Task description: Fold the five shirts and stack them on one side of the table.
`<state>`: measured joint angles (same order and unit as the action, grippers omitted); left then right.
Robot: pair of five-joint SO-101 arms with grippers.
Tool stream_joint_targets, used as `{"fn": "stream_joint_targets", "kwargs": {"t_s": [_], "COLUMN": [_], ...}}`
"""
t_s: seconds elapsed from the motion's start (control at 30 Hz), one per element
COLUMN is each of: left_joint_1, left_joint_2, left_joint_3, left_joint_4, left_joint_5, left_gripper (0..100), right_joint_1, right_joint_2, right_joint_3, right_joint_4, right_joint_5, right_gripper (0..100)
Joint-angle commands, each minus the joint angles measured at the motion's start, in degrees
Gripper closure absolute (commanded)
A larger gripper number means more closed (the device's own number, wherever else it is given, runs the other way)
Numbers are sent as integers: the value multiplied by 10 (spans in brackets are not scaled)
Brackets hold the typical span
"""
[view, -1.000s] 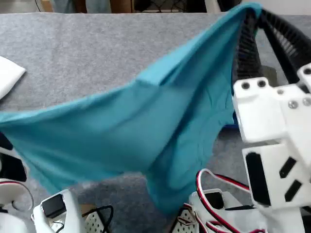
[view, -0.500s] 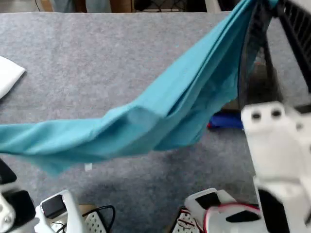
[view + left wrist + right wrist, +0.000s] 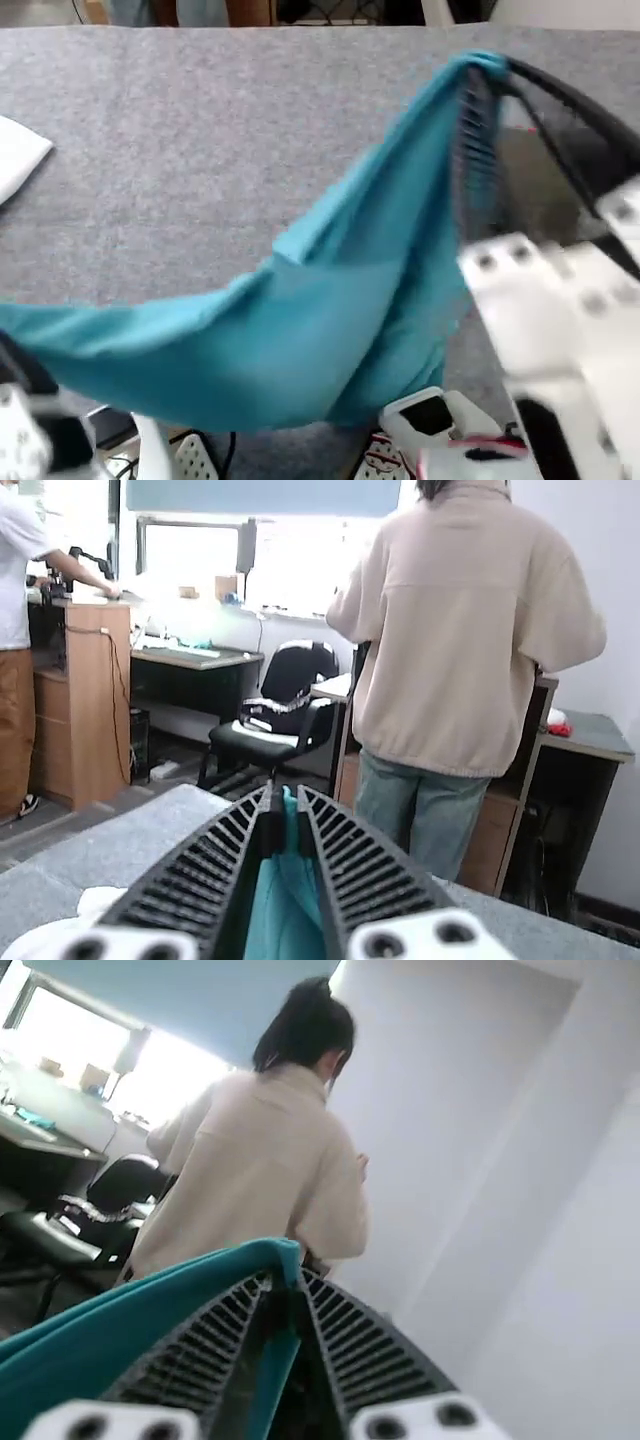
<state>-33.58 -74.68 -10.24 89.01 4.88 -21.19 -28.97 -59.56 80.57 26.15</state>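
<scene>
Holding the teal shirt (image 3: pixel 330 330) in the air between both arms, we have it strung as a sagging band above the grey desk (image 3: pixel 200 120). Our left pincer (image 3: pixel 283 798) is clamped on a bunched edge of the fabric. Our right pincer (image 3: pixel 285 1285) is likewise closed on a fold that drapes over its tips. In the high view one end is raised at the far right and the other runs low toward the near left corner. The belly hangs over the desk's near edge, just above an arm base (image 3: pixel 432 415). A white cloth (image 3: pixel 18 150) lies at the left edge, well apart.

We judge the main risk to be that hanging belly: lowered from here, it could catch on the base or land half off the desk in a heap. Both holds look like thin pinches, so pulling the arms further apart might strip a corner free. With the ends at unequal heights, the shirt may also land twisted.
</scene>
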Motion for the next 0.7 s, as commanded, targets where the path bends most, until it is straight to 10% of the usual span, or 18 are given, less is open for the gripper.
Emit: {"fn": "stream_joint_targets", "kwargs": {"t_s": [0.0,0.37,0.67], "left_joint_1": [0,98,92], "left_joint_2": [6,158,599], "left_joint_3": [145,669,359], "left_joint_4": [-96,-880,-927], "left_joint_5": [-1,-53,-89], "left_gripper": [971,970,971], "right_joint_1": [-4,50,68], "right_joint_2": [65,305,481], "right_joint_3": [25,222,216], "right_joint_4": [12,-313,-500], "right_joint_5": [0,-4,-20], "right_gripper": [984,984,984]}}
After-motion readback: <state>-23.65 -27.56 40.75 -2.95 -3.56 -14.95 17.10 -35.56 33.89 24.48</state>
